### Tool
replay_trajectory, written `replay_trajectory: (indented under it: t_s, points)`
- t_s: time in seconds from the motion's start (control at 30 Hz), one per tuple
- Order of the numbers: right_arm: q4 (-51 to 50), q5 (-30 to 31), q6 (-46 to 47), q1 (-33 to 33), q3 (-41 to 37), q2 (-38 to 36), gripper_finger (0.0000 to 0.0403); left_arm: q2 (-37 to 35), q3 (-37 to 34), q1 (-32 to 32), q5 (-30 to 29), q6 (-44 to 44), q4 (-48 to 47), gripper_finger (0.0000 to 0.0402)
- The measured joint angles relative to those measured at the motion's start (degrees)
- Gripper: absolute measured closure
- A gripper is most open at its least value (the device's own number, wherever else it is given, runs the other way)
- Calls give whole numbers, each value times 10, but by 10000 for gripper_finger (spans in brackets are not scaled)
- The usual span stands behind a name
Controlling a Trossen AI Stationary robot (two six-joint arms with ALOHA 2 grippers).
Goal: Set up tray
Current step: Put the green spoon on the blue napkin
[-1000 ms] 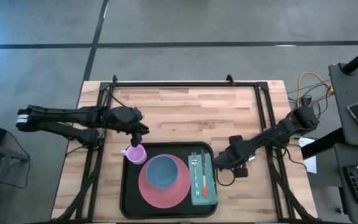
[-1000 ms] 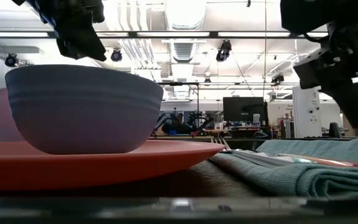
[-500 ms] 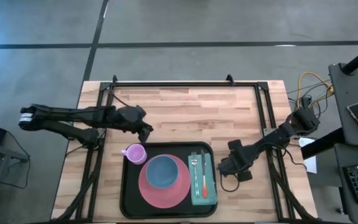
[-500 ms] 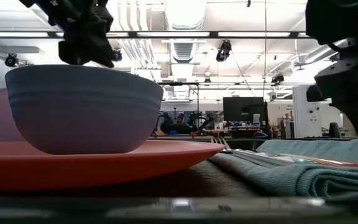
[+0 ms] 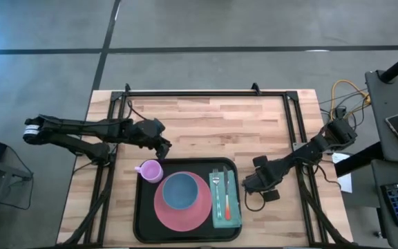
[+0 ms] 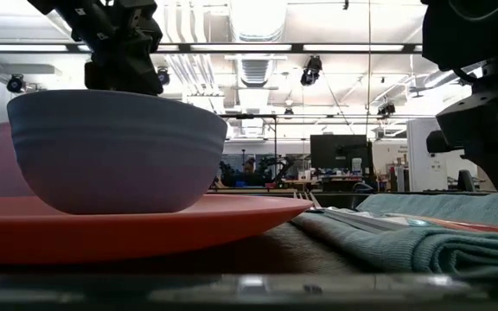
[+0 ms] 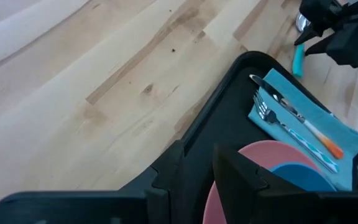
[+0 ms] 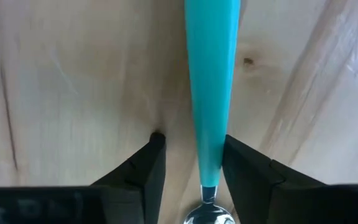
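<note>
The black tray lies at the table's near edge. It holds a pink plate with a blue bowl on it, a pink cup in its far left corner, and a teal napkin bearing a fork and an orange-handled knife. My left gripper hovers open over bare wood just past the tray's far left corner. My right gripper is low at the table right of the tray. It is open, with its fingers either side of a teal-handled spoon lying flat on the wood.
A black frame rail borders the table's far edge, with more rails along both sides. Bare wood stretches beyond the tray. In the low view the bowl and napkin fill the foreground.
My left gripper has drawn away from the pink cup, moving a little toward the table's right, and the cup stays standing on the tray. My right gripper has shifted toward the near edge and sunk lower beside the tray's right rim.
</note>
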Motion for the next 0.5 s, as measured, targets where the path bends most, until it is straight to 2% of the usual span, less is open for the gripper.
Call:
replay_trajectory:
  t_s: [0.37,0.5]
  points:
    - [8,-17,-85,-34,-6,1,360,2,0,0,0,-4,13,335]
    - [10,-17,-111,-41,-6,1,368,2,0,0,0,-17,16,335]
